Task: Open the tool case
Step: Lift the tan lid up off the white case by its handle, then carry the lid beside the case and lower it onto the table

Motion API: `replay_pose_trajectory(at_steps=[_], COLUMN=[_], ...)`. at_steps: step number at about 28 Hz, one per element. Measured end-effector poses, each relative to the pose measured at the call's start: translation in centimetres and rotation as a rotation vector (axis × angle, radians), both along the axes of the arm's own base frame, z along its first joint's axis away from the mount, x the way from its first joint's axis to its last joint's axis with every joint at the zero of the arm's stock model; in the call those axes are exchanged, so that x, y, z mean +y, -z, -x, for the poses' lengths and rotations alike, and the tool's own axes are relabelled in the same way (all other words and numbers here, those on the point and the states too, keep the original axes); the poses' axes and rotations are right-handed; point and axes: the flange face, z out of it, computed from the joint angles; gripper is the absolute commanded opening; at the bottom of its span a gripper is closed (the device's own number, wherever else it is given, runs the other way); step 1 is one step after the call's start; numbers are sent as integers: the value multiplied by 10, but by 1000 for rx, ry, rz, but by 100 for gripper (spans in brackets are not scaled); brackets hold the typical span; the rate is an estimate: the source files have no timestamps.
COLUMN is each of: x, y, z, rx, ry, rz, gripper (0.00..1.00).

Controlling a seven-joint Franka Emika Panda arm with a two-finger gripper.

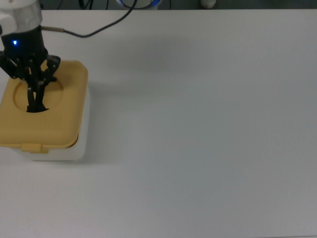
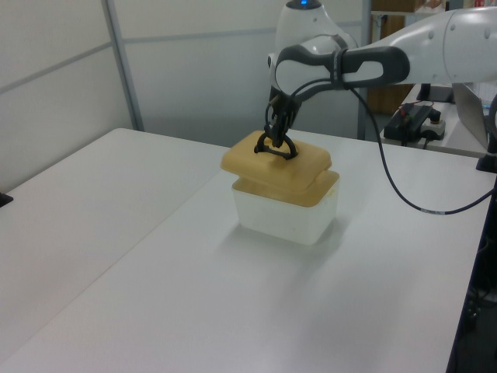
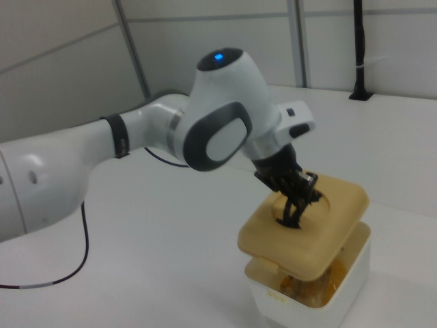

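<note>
One tan lid [image 1: 42, 114] fills the top view's left edge, our tool [image 1: 35, 101] clamped on its black handle [image 1: 34, 106]. Left view: we see the lid lifted clear above the white tub [image 2: 286, 214] on the desk [image 2: 233, 303]. Right view: lid directly over tub, tilted.

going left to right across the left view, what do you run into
Bare white table → tan lid lifted off the white tub, with the hand shut on the lid's black handle → black cable → dark box on the far table.
</note>
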Motion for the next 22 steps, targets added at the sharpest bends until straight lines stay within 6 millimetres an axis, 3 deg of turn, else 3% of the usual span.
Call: replay_pose_trajectory(at_steps=[6, 10, 17, 22], x=[43, 91, 194, 239], y=[-32, -40, -21, -5], z=[8, 10, 13, 26], rx=[-13, -3, 36, 97], ry=[-53, -76, -97, -116], rz=[-10, -29, -72, -79], gripper=[0, 0, 0, 0])
